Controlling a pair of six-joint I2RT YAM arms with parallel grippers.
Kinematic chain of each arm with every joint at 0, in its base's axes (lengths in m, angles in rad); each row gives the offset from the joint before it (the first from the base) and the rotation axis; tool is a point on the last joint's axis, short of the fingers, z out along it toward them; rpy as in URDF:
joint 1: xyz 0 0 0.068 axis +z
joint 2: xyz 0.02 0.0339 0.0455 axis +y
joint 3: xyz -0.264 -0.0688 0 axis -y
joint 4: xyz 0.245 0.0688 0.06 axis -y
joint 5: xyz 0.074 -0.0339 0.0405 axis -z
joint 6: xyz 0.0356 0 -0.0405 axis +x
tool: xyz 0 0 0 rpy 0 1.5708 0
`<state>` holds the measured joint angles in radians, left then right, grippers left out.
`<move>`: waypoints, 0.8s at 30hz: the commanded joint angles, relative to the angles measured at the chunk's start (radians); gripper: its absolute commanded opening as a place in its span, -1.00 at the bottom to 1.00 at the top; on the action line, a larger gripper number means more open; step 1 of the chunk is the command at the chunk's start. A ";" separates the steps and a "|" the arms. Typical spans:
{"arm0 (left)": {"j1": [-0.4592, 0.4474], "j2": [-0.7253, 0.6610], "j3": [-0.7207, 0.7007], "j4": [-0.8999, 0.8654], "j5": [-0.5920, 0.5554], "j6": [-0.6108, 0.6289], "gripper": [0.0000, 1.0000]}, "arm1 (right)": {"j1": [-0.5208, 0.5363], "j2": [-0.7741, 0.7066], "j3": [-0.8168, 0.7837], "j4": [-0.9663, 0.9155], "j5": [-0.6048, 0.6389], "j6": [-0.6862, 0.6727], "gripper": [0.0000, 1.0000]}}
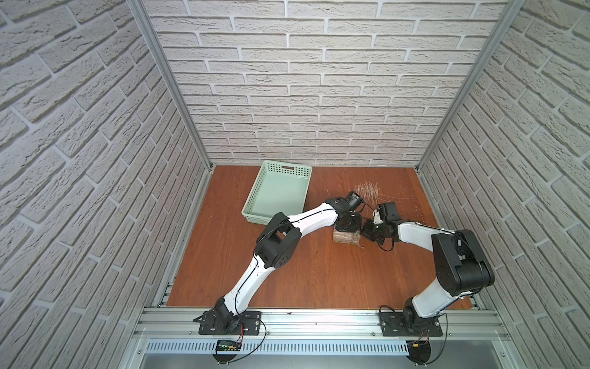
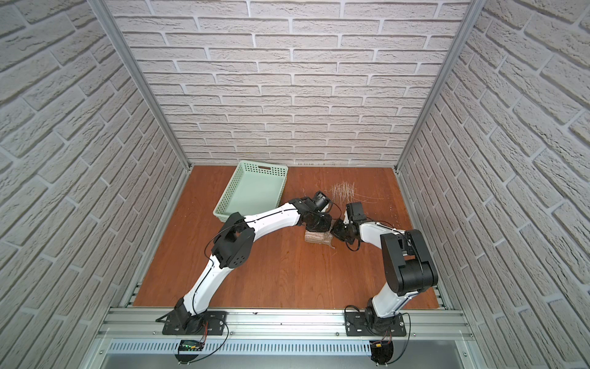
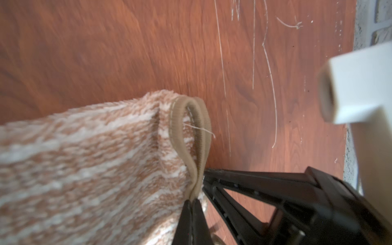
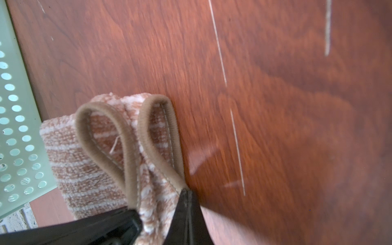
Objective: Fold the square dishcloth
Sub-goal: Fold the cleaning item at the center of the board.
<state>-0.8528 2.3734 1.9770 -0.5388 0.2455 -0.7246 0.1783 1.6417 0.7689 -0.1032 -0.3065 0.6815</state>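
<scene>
Tan-brown dishcloth [image 3: 84, 161] striped cream, mint-green basket [image 1: 287, 171], reddish wood-grain table [image 1: 319, 274].

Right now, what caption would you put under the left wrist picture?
Left tool pinching the brown hem of the square dishcloth, wooden table behind.

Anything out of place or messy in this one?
Yes: loose pale strands lie scattered on the table beyond the square dishcloth, like shed debris. The green basket sits askew to the table edges.
</scene>
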 commanded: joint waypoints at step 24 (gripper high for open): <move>0.038 -0.039 -0.064 0.196 0.189 -0.091 -0.36 | -0.003 -0.064 -0.019 -0.064 0.079 -0.032 -0.92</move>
<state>-0.8211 2.3863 1.9347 -0.4160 0.3836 -0.7876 0.1783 1.6085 0.7670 -0.1383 -0.2562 0.6693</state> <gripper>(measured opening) 0.313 0.049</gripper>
